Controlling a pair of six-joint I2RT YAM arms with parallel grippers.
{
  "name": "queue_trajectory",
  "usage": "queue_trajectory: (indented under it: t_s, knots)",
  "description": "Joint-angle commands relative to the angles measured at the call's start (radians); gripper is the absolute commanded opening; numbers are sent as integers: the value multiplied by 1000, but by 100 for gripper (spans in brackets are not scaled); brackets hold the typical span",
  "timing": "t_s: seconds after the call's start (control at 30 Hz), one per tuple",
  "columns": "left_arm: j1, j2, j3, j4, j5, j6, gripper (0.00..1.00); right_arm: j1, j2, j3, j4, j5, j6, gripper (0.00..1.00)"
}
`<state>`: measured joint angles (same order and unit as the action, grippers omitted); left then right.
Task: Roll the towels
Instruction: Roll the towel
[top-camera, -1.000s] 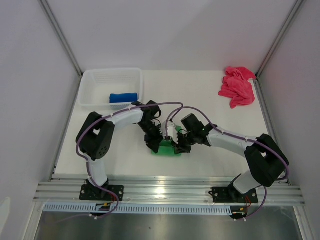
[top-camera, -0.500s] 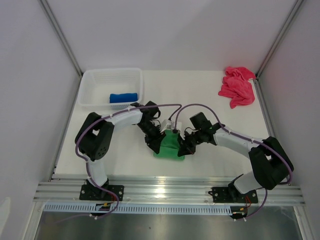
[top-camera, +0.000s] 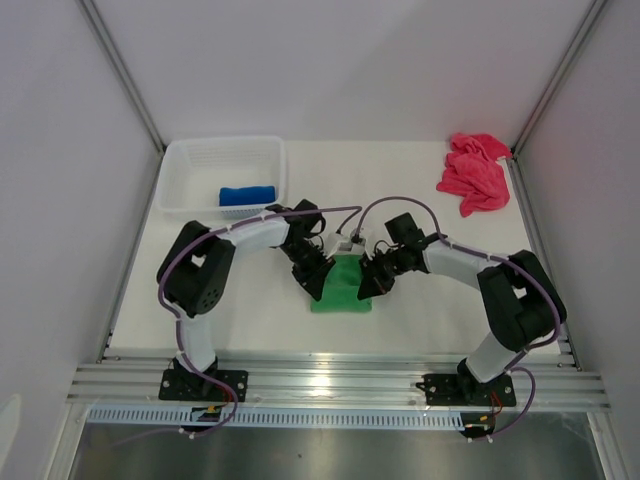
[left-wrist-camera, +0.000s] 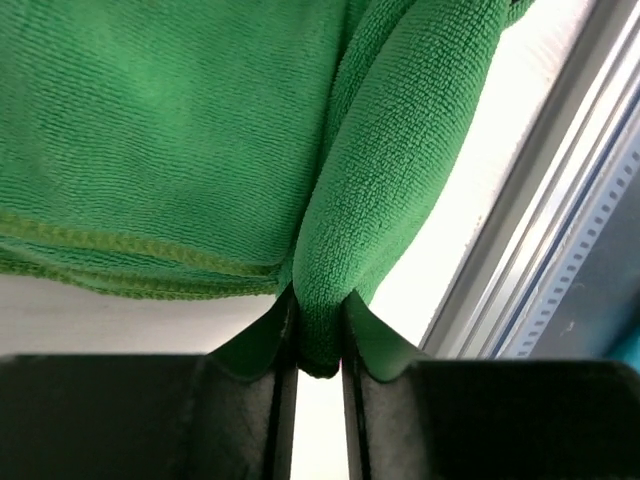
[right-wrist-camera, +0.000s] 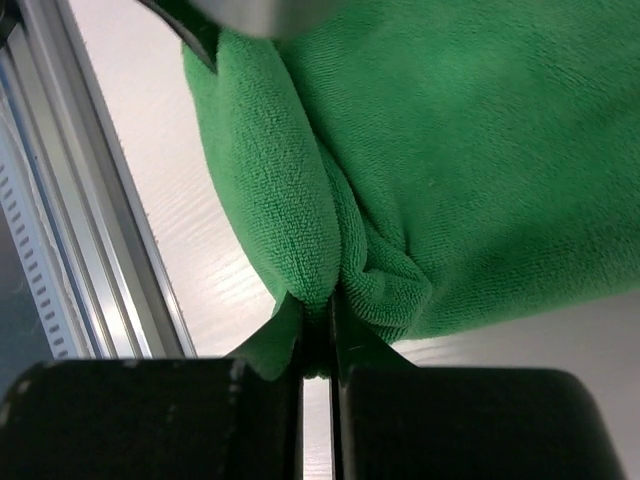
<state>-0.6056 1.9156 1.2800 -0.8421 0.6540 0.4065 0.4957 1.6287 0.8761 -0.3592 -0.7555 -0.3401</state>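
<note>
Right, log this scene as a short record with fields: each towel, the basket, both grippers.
green towel: on the table between the two arms, a fold pinched at each side
left gripper: shut on a fold of the green towel
right gripper: shut on a fold of the green towel
blue towel: rolled, lying in the white basket
white basket: far left of the table
pink towel: crumpled, far right corner, unrolled

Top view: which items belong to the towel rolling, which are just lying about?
Job: green towel, pinched by left gripper and right gripper; blue towel, rolled, in the white basket; pink towel, crumpled, far corner.
Lying about: nothing.
</note>
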Motion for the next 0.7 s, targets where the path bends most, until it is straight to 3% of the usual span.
queue_trajectory:
  t_s: [0.0,0.17,0.4,0.47,0.57,0.67]
  knots:
    - [-6,13,50,49,-109,-34,24,-17,51,32,-44,142,59,6]
    - [-5,-31,33,92,-180,-57,41,-32,68,40,-41,166,81,6]
    - [-2,-248,-7,117,-227,126,64,-36,94,67,-52,168,73,2]
    - [3,-295,13,77,-270,216,99,-36,100,70,-52,171,69,2]
    - [1,-417,77,51,-388,381,99,-36,111,70,-43,174,69,1]
    - [3,-558,151,102,-413,574,99,-36,114,77,-44,177,64,0]
